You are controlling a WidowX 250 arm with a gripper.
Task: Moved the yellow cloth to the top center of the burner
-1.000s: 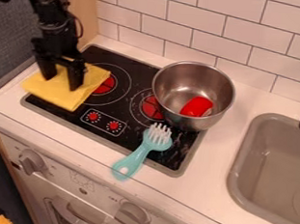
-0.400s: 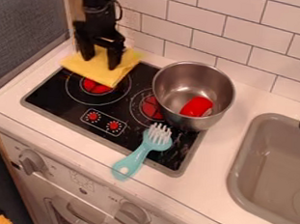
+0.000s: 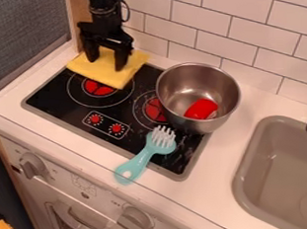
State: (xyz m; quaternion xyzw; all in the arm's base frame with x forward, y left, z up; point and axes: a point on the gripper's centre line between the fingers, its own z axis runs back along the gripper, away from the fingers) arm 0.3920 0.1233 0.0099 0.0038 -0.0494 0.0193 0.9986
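Flat yellow cloth (image 3: 104, 76): lying over the back part of the left round red burner (image 3: 95, 88), and past the stove's back edge.
Black robot gripper (image 3: 106, 63): down at the cloth, two fingers apart.
Shiny round metal pot (image 3: 178, 81): right of the cloth, a red thing (image 3: 201, 109) inside.

White wall tiles (image 3: 213, 14) — grey partition (image 3: 23, 28).
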